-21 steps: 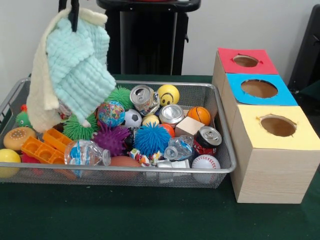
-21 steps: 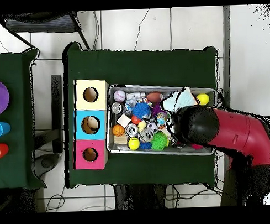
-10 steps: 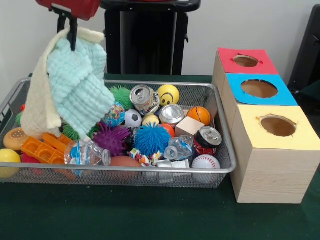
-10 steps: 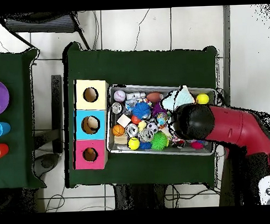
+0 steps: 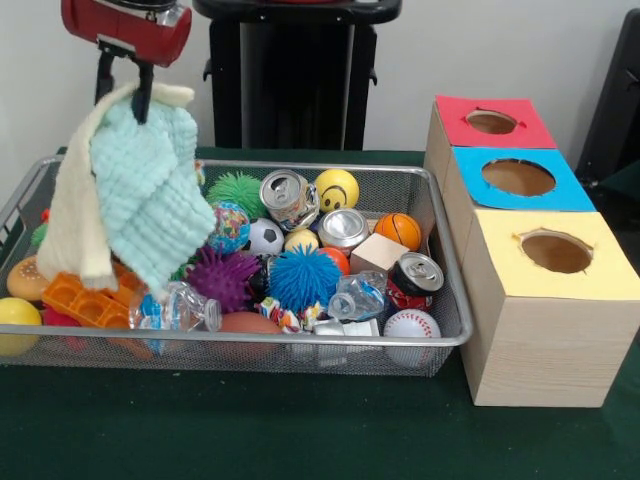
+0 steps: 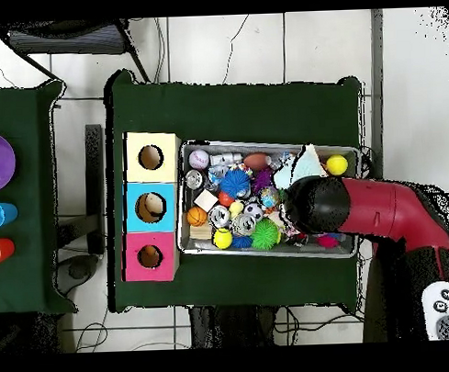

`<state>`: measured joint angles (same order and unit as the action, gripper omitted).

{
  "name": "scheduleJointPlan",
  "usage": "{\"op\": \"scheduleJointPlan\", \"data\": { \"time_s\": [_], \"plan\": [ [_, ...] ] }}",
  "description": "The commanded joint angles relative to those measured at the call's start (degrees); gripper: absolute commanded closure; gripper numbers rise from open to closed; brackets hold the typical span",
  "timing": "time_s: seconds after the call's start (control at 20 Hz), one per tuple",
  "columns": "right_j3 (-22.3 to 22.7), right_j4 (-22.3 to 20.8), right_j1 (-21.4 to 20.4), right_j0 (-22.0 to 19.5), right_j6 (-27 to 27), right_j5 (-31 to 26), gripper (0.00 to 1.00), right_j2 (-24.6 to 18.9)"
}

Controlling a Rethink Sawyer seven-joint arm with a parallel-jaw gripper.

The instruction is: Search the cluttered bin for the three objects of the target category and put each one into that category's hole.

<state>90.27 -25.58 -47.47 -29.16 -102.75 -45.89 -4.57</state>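
My gripper (image 5: 122, 92) hangs over the left end of the wire bin (image 5: 440, 250), starting to open to let go of the top of a mint-green and cream knitted cloth (image 5: 140, 195). The cloth dangles from it, its lower edge brushing the clutter. In the overhead view the red arm (image 6: 376, 209) covers the gripper, and only a corner of the cloth (image 6: 301, 163) shows. Beside the bin stand three boxes with holes: red (image 5: 492, 121), blue (image 5: 518, 177) and yellow (image 5: 556, 252). The bin holds silver cans (image 5: 288, 196), a red and black can (image 5: 414, 276), balls and spiky balls.
Also in the bin are a smiley ball (image 5: 337, 188), a basketball (image 5: 399, 230), a baseball (image 5: 411, 325), a blue spiky ball (image 5: 303, 277), crushed bottles (image 5: 175, 306), a wooden block (image 5: 379, 252) and an orange toy (image 5: 85, 296). Green cloth covers the table.
The gripper has come down with the cloth and drifted slightly left in the front view; its red wrist now shows. The cloth's lower edge has sunk onto the clutter.
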Motion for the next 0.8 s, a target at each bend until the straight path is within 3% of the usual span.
{"op": "scheduleJointPlan", "data": {
  "time_s": [0.05, 0.45, 0.65, 0.8],
  "plan": [
    [-1.8, -4.0, 2.0, -2.0, 9.6, 2.7, 0.0, -5.6],
    [-2.0, -4.6, 1.8, -2.0, 8.6, 2.2, 0.0, -5.9],
    [-1.2, -1.3, 1.1, -2.9, 8.2, 1.0, 0.0, -7.7],
    [1.9, 1.3, -1.8, -2.0, 5.9, -0.8, 0.0, -7.8]
  ]
}}
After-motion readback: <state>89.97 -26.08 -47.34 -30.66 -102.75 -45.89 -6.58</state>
